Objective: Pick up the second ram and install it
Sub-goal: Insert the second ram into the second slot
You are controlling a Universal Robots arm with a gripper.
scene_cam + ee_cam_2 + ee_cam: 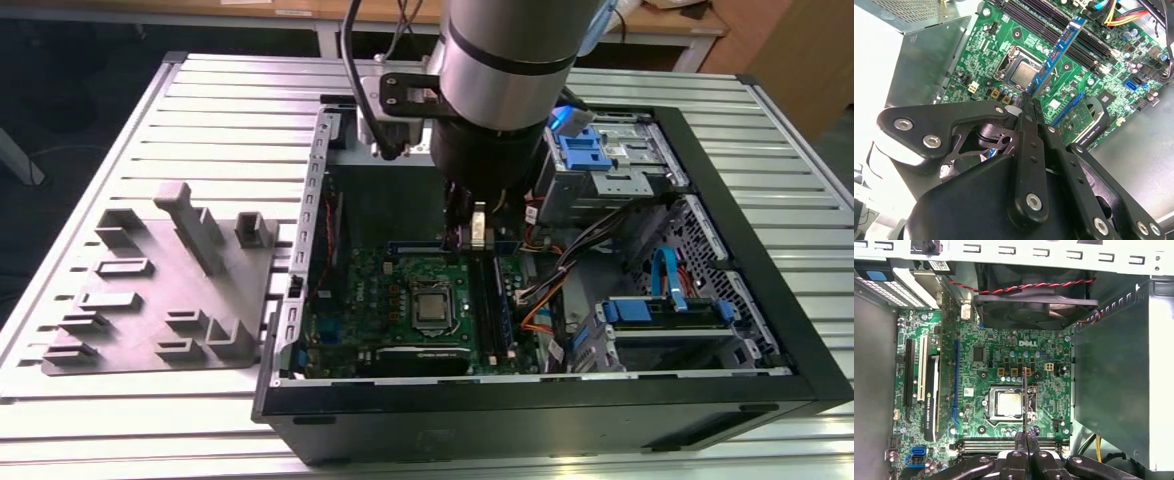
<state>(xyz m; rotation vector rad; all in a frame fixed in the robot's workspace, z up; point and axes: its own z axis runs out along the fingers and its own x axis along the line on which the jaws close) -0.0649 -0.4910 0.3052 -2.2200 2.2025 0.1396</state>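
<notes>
The black metal gripper [1025,102] is clamped tight on one end of the ram [1056,52], a thin, flat, blue-faced stick studded with small dark chips. The ram hangs over the green motherboard [979,60] beside the square silvery CPU [1021,75]. In the first wrist view it shows edge-on as a dark line. A grey plastic tray [140,325] lies outside the black case [534,395] on the ribbed table [160,110].
</notes>
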